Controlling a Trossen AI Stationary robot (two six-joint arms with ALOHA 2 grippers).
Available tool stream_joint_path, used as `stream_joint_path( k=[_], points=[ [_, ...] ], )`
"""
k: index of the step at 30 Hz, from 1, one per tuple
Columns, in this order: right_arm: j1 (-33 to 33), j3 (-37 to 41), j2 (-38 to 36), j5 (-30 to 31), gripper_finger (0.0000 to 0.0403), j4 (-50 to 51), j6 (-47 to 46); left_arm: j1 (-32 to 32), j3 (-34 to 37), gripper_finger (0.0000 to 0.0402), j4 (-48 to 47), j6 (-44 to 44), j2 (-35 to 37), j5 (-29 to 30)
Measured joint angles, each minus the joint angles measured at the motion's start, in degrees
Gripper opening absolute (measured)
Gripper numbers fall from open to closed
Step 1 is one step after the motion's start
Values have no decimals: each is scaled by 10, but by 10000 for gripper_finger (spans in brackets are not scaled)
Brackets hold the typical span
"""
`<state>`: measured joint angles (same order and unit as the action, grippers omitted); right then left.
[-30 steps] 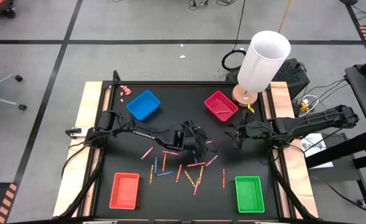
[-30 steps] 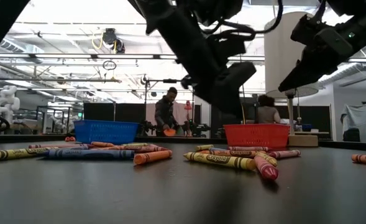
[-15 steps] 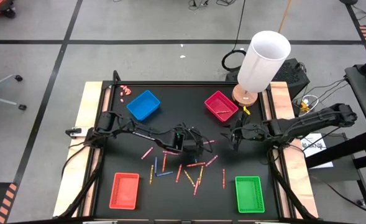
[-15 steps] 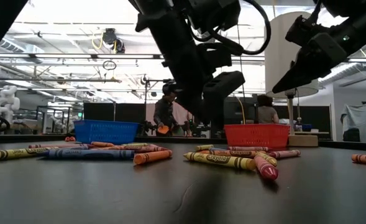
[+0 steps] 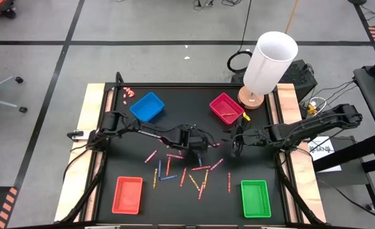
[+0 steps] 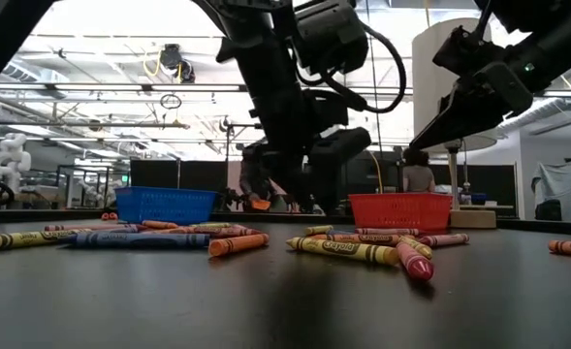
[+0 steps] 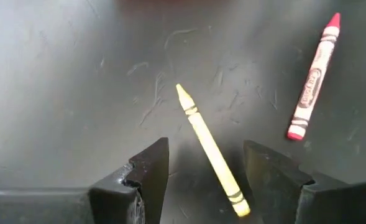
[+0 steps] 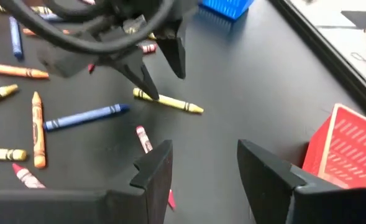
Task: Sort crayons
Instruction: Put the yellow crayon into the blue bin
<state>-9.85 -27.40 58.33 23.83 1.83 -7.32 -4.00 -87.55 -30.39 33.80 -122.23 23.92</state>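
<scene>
Several crayons (image 5: 193, 173) in red, pink, orange, yellow and blue lie flat and scattered over the middle of the black table. My left gripper (image 7: 207, 180) is open and points steeply down over them. Its fingers (image 8: 150, 87) stand on either side of a yellow crayon (image 7: 210, 149), close above the table. A red crayon (image 7: 313, 78) lies a little beyond it. My right gripper (image 8: 201, 168) hangs open to the right of the left one (image 5: 235, 147), above the table, with nothing between its fingers. In the low view both grippers (image 6: 324, 165) (image 6: 435, 126) hang over the crayons (image 6: 348, 249).
A tray stands near each corner of the table: blue (image 5: 147, 107) far left, magenta (image 5: 226, 108) far right, red (image 5: 127, 194) near left, green (image 5: 255, 198) near right. A white cylinder on a wooden base (image 5: 268, 63) stands at the far right edge. People show in the room behind.
My left gripper has sunk toward the crayons, tipped more steeply down and rolled about its own axis, still open. My right gripper has gone toward the table's left and a little down, closer to the left gripper, still open. No crayon has moved.
</scene>
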Motion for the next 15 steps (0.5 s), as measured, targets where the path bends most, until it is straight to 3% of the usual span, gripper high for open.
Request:
stream_joint_path(
  k=[11,15],
  points=[
    [0,0,0,0,167,-12,11,21,0,201,22,4,-28,-45],
    [0,0,0,0,167,-11,6,22,-2,173,31,4,-40,-54]
  ],
)
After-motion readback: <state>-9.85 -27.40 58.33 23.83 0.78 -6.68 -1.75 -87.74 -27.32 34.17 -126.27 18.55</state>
